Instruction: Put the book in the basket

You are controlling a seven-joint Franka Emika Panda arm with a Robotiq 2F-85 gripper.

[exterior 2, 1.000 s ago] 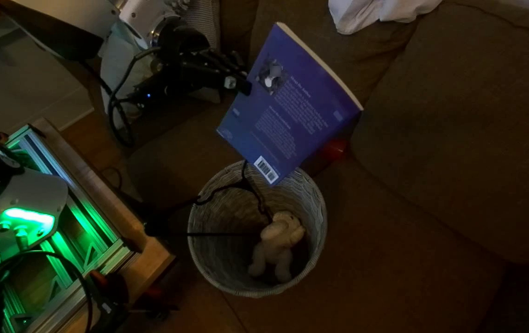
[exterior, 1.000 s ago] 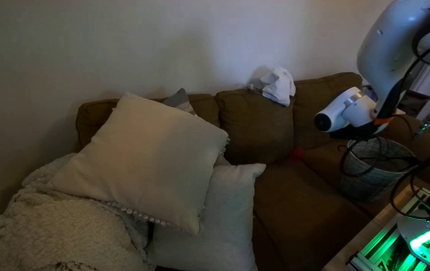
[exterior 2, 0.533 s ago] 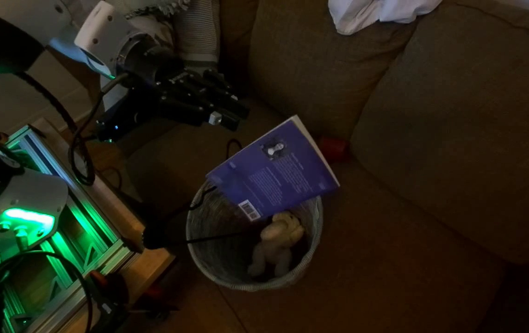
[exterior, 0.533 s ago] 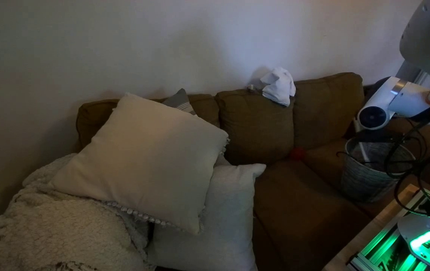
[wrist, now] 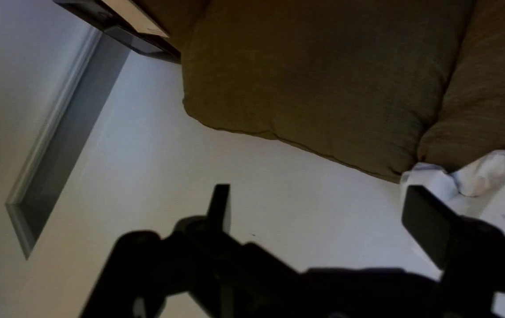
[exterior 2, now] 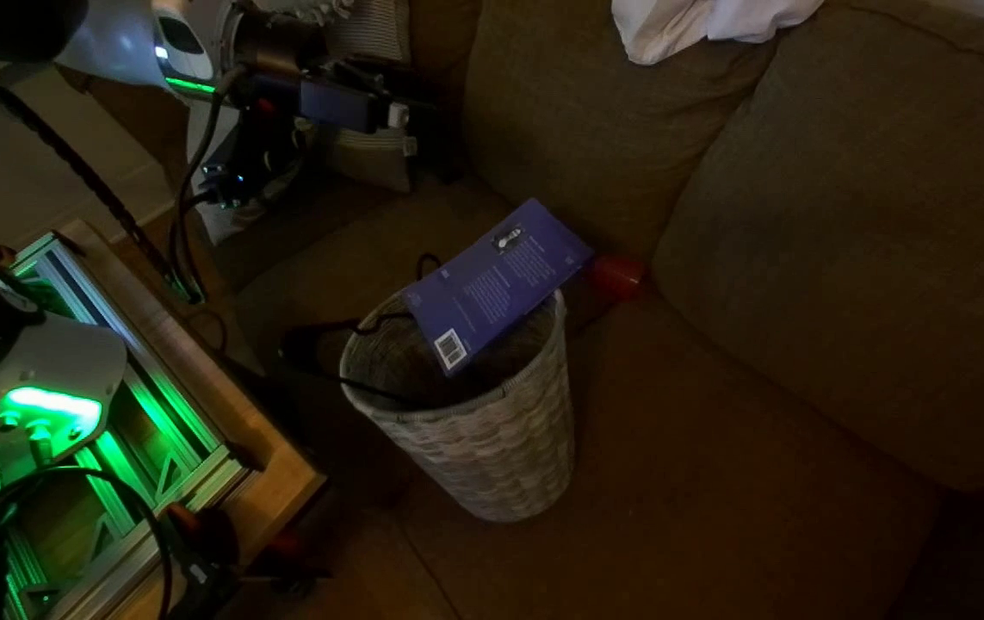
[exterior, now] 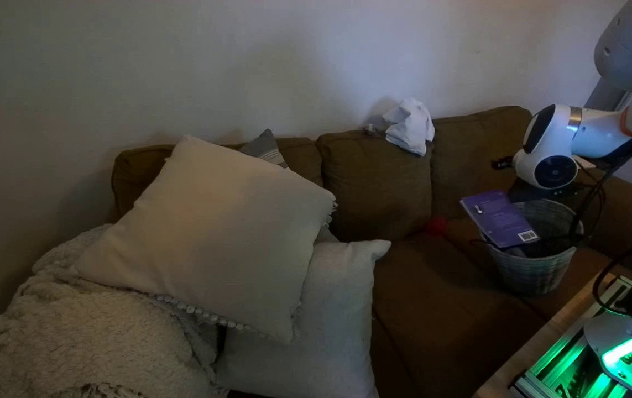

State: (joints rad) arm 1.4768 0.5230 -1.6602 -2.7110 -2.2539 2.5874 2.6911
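Basket: on the sofa, seemingly leaning.
Book: across the basket's rim, partly over its mouth, partly jutting outside; release looks done, placing unfinished.
Gripper: higher than the basket and apart from it, jaws spread, nothing between; next it likely must nudge or regrasp the book inward without toppling the basket.
White cloth: well apart from the basket, atop the sofa.

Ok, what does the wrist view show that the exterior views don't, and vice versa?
Only the wrist view clearly shows the gripper open, holding nothing.
Only the exterior views show the purple book jutting partly beyond the basket, a red thing and the green-lit robot base.
All share the sofa, the white cloth and parts of the gripper.
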